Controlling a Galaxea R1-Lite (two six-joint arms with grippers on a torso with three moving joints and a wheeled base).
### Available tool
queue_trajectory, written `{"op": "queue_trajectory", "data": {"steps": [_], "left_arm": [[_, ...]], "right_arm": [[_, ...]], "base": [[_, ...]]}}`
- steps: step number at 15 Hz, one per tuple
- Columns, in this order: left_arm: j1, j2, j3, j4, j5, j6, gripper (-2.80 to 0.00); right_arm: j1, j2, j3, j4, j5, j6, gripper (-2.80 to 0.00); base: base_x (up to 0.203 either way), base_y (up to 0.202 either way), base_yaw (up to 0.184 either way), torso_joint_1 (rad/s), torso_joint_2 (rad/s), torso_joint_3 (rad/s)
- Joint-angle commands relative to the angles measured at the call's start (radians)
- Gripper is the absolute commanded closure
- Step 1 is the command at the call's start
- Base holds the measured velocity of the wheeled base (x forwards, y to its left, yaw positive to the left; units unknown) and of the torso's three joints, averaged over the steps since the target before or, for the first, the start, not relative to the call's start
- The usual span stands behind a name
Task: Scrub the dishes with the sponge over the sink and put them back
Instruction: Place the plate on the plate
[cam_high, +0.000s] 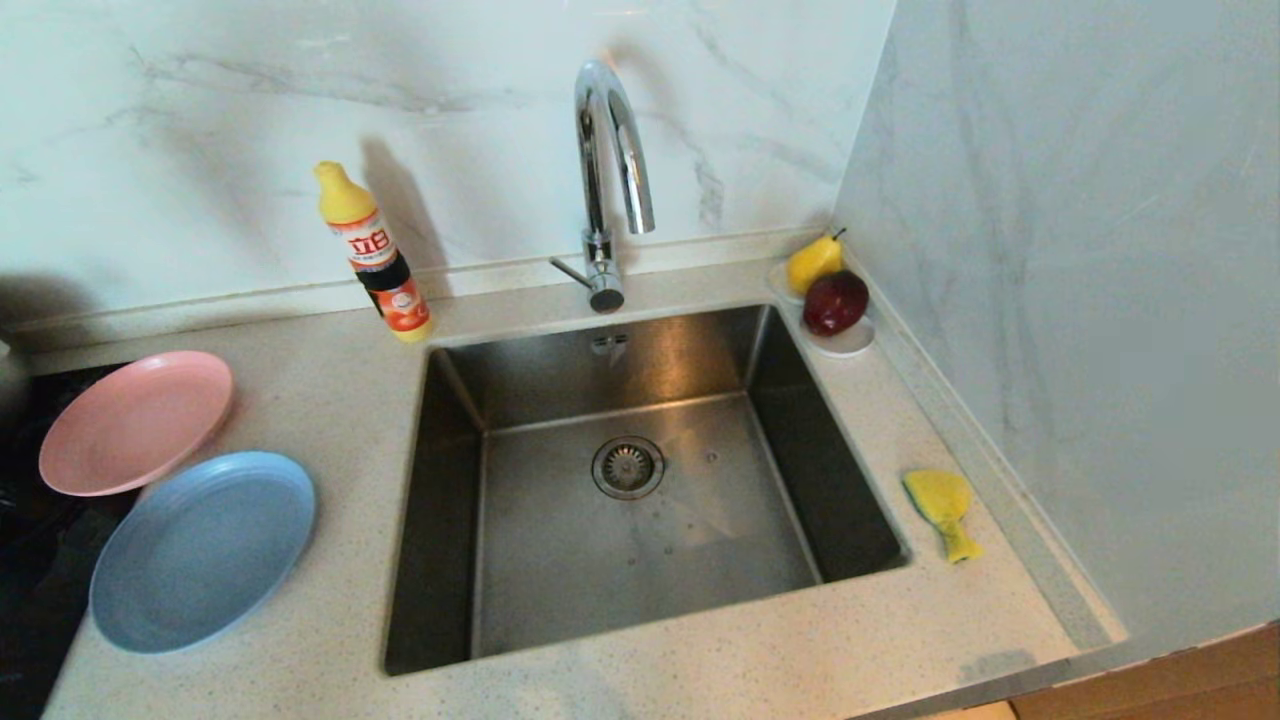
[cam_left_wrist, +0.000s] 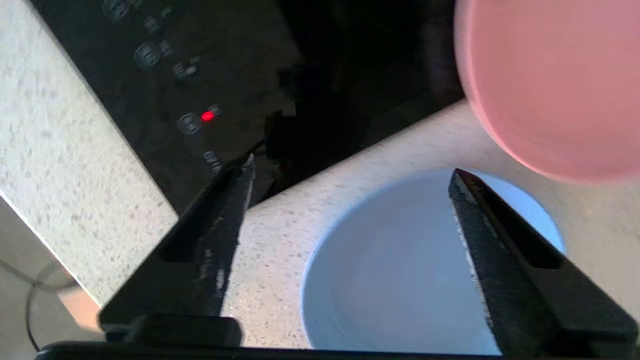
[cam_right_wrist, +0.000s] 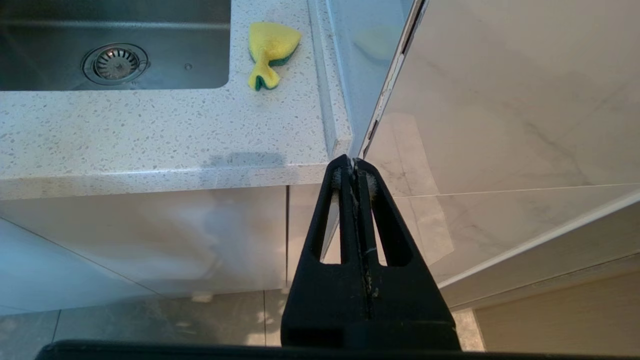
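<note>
The stainless-steel sink is the landmark here, set into a speckled countertop with its round strainer drain near the middle of the basin floor and the arched chrome tap rising behind its rear rim. To the left of the sink lie two dishes: the light-blue plate nearer the front edge, and the pink plate beyond it, its rim close to the blue one. The yellow fish-shaped sponge rests on the counter just right of the sink, tail toward the front. Behind the sink's left rear corner stands a yellow-capped detergent bottle; at its right rear corner a white saucer holds a yellow pear and a dark red apple.

The left gripper hangs over the light-blue plate, jaws spread wide and holding nothing. The right gripper is parked out past the counter's front edge, right of the sink, fingers pressed together and empty.
</note>
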Motion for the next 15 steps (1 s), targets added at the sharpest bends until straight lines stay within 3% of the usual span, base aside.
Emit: {"op": "queue_trajectory", "data": {"steps": [1, 6, 7, 9, 15], "left_arm": [[0.024, 0.049, 0.006, 0.002, -0.001, -0.022, -2.80], [0.065, 0.090, 0.031, -0.008, -0.006, -0.027, -2.80], [0.078, 0.110, 0.031, -0.010, -0.018, -0.027, -2.80], [0.110, 0.140, 0.030, -0.010, -0.104, -0.026, -2.80], [0.115, 0.186, 0.018, -0.029, -0.120, -0.026, -2.80]], "right_arm": [[0.000, 0.001, 0.000, 0.000, 0.000, -0.001, 0.00], [0.000, 0.001, 0.000, 0.000, 0.000, -0.001, 0.00], [0.000, 0.001, 0.000, 0.000, 0.000, -0.001, 0.00], [0.000, 0.001, 0.000, 0.000, 0.001, -0.001, 0.00], [0.000, 0.001, 0.000, 0.000, 0.001, -0.001, 0.00]], "base": [[0.000, 0.000, 0.000, 0.000, 0.00, 0.000], [0.000, 0.000, 0.000, 0.000, 0.00, 0.000], [0.000, 0.000, 0.000, 0.000, 0.00, 0.000], [0.000, 0.000, 0.000, 0.000, 0.00, 0.000], [0.000, 0.000, 0.000, 0.000, 0.00, 0.000]]}}
